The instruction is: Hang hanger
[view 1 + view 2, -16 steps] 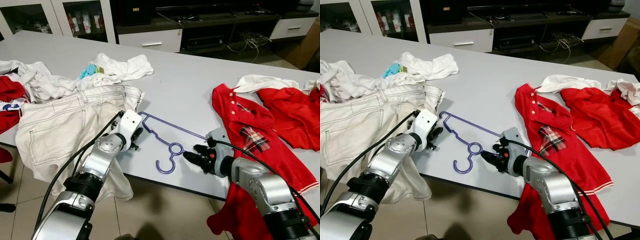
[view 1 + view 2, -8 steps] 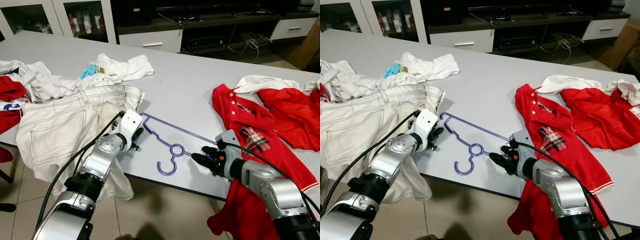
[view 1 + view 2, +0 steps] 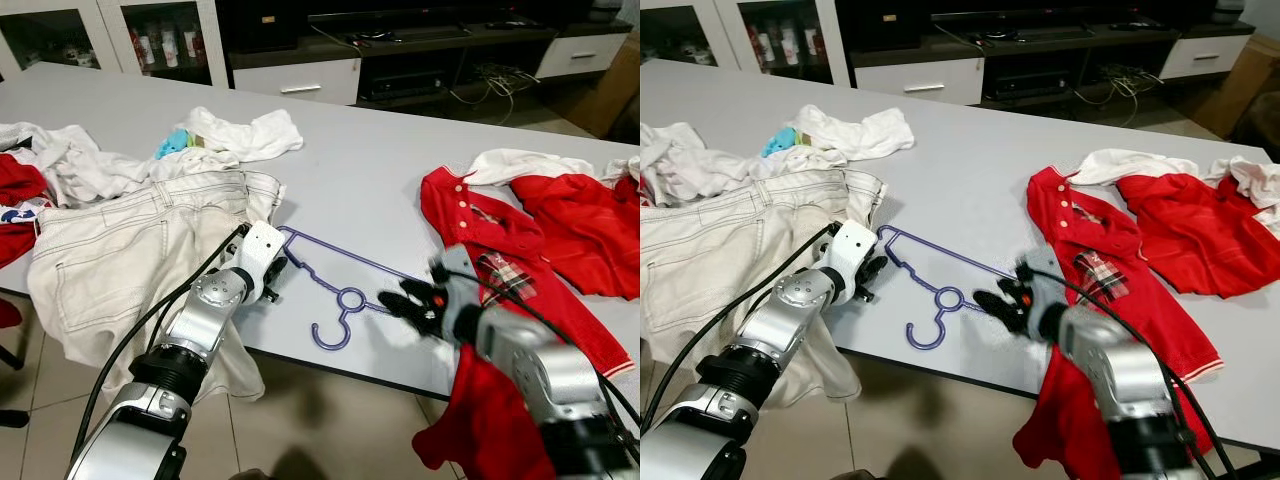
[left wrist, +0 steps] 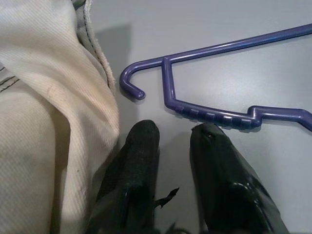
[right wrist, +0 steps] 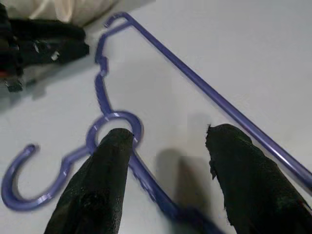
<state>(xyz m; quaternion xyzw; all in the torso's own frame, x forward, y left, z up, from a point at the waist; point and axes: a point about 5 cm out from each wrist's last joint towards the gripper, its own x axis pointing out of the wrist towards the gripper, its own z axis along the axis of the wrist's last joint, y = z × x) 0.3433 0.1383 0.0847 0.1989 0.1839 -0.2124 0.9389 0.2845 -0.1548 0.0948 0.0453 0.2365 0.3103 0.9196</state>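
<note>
A purple plastic hanger point(image 3: 350, 297) lies flat on the grey table point(image 3: 370, 170), its hook toward the front edge. My left gripper point(image 3: 272, 284) rests on the table at the hanger's left corner, beside the beige trousers point(image 3: 120, 240). In the left wrist view its fingers point(image 4: 142, 139) stand slightly apart, just short of the hanger's notched arm point(image 4: 214, 117), holding nothing. My right gripper point(image 3: 393, 301), blurred by motion, is open just right of the hanger's ring. In the right wrist view its two fingers point(image 5: 114, 146) straddle the hanger's arm point(image 5: 195, 83) without closing on it.
A red shirt point(image 3: 500, 250) lies right of the hanger and hangs over the front edge. More red and white clothes point(image 3: 570, 200) are at the far right. White garments point(image 3: 245, 135) lie behind the trousers. Cabinets point(image 3: 300, 75) stand beyond the table.
My right gripper has shifted a little right and away from the table's front edge, over the hanger's right arm, and is blurred. The left arm and the hanger have stayed put.
</note>
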